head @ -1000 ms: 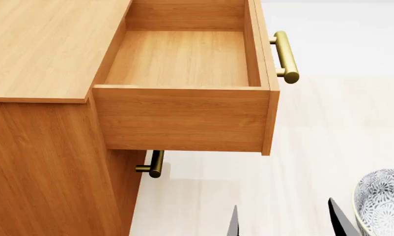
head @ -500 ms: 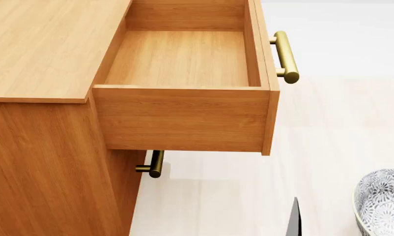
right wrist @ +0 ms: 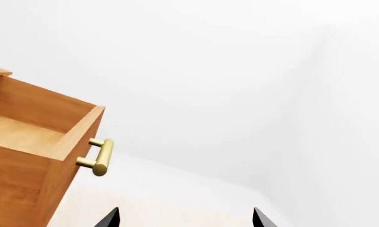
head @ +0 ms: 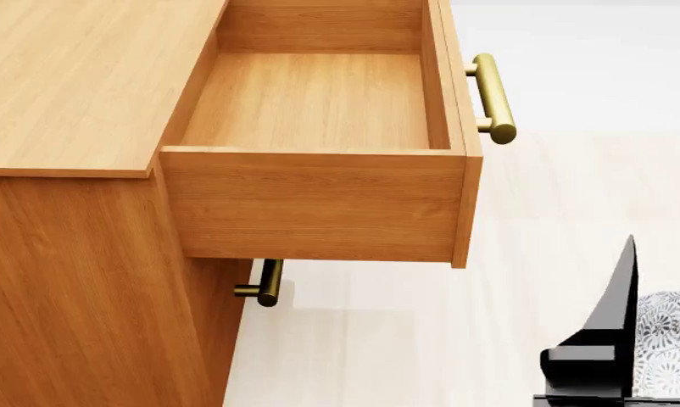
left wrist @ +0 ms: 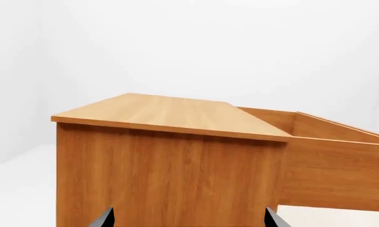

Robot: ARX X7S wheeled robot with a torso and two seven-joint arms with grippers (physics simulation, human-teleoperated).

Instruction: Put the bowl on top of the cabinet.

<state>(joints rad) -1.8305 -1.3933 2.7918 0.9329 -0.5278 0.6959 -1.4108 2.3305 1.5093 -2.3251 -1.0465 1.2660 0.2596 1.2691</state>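
The bowl (head: pixel 671 339), white with a dark floral pattern, shows at the lower right edge of the head view, cut off by the frame. A black finger (head: pixel 625 288) of my right arm rises just left of it and hides its left side. In the right wrist view my right gripper (right wrist: pixel 184 218) stands open with only pale floor between its tips; the bowl is not in that view. The orange-brown cabinet (head: pixel 80 76) fills the left of the head view. My left gripper (left wrist: pixel 188 220) is open, facing the cabinet's side wall (left wrist: pixel 164 179) below its flat top (left wrist: pixel 170 111).
The cabinet's top drawer (head: pixel 317 110) is pulled out and holds nothing; its brass bar handle (head: pixel 493 97) juts toward the floor space. A second brass handle (head: pixel 269 284) sticks out lower down. Pale floor (head: pixel 431 339) lies between the cabinet and the bowl.
In the head view the black parts of my right gripper have shifted right and risen, and now cover the bowl's left side. The cabinet, drawer and bowl have not moved.
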